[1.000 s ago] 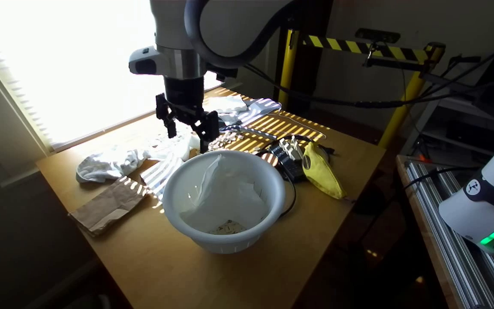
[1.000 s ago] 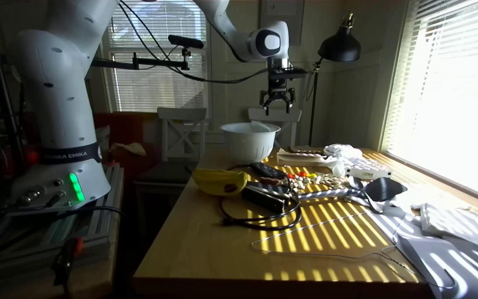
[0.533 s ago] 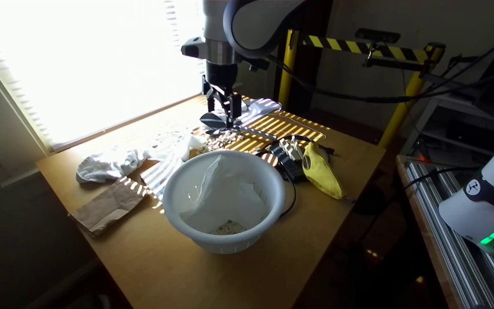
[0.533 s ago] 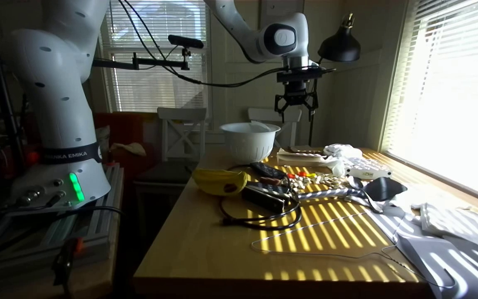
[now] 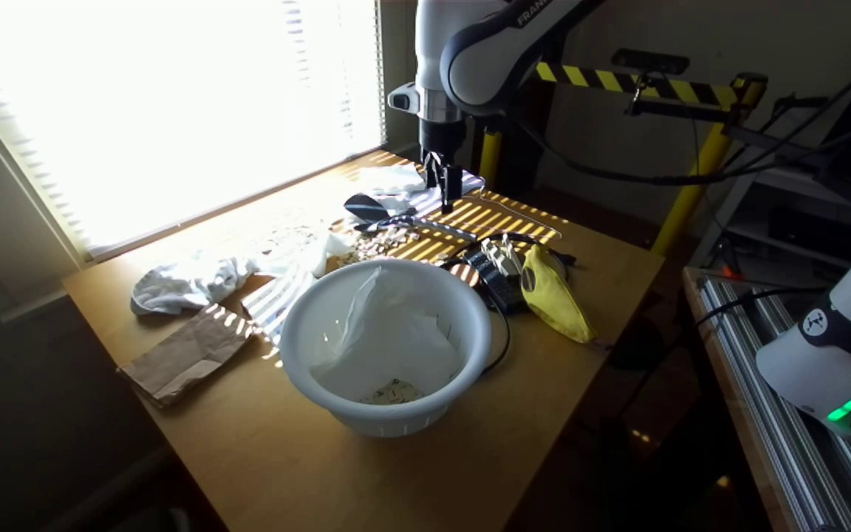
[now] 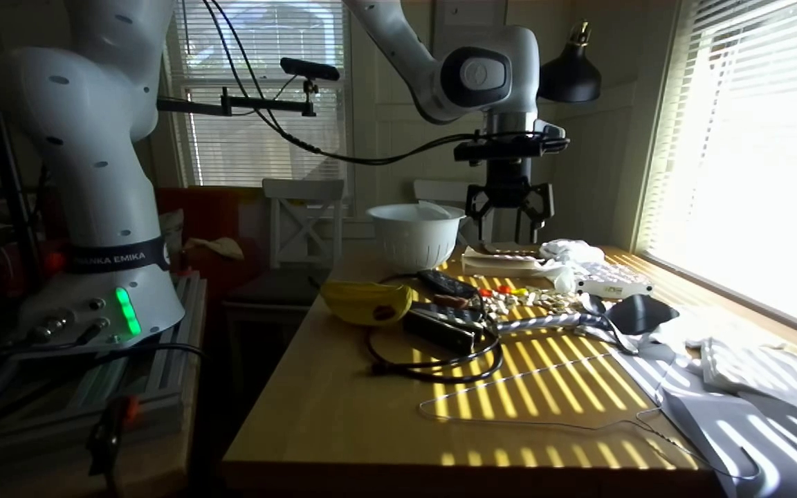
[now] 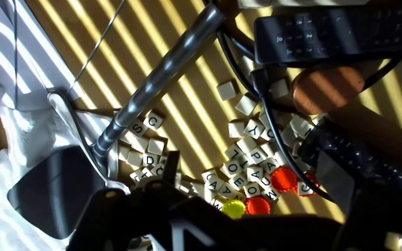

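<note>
My gripper [image 7: 253, 170] stands open above the table with nothing between its fingers, seen also in both exterior views. Below it in the wrist view lies a loose heap of white letter tiles [image 7: 232, 168]. Two red caps [image 7: 283, 179] and a yellow cap [image 7: 233, 209] lie among them, with another red cap partly under a tile. A black spatula blade [image 7: 58, 191] with a shiny dark handle [image 7: 173, 62] rests left of the heap. A metal spoon [image 7: 61, 104] crosses near it. A thin black cable [image 7: 274, 132] runs over the tiles.
A white basket [image 5: 388, 425] with a paper-like liner stands near the table front. Also there: a yellow banana-shaped pouch [image 6: 364, 304], a black keypad device [image 7: 337, 35], a wire hanger [image 6: 509, 418], a brown paper bag [image 5: 189, 355] and white cloth [image 5: 189, 284].
The open gripper has moved away from beside the basket, toward the spatula and the far part of the table, and has come lower. The objects on the table stay put.
</note>
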Robot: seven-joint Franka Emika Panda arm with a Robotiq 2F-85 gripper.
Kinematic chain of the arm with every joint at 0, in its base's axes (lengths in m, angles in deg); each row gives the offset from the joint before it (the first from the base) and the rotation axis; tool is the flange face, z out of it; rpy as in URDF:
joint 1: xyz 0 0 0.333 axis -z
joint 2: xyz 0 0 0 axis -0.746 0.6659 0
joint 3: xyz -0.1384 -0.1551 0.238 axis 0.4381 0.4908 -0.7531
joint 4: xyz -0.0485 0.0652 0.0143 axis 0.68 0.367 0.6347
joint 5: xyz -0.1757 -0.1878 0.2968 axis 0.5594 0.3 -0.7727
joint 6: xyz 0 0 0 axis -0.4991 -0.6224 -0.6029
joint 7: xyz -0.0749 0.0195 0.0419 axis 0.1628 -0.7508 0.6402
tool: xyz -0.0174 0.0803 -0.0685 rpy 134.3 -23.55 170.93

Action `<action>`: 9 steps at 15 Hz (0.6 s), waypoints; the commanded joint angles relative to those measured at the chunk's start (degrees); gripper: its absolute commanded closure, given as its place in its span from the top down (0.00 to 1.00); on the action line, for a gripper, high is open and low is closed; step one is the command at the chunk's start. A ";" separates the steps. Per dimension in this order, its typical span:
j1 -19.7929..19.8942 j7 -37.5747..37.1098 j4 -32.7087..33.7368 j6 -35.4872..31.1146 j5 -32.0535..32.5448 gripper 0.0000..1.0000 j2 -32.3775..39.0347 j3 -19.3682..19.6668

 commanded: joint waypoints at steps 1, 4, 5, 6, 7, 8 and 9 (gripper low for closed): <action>0.55 -0.64 0.08 0.19 0.42 1.00 -0.10 -0.75; 1.59 -9.50 9.01 4.39 -4.22 1.00 5.46 -0.75; 2.69 -10.31 11.56 5.78 -5.77 1.00 7.17 -0.95; 3.59 -11.33 13.72 7.10 -7.24 1.00 8.46 -1.11; 4.46 -12.43 16.59 9.21 -8.54 1.00 10.28 -1.16; 5.27 -13.79 18.50 10.41 -9.64 1.00 11.55 -1.07; 6.30 -14.98 20.85 11.66 -10.82 1.00 13.46 -1.10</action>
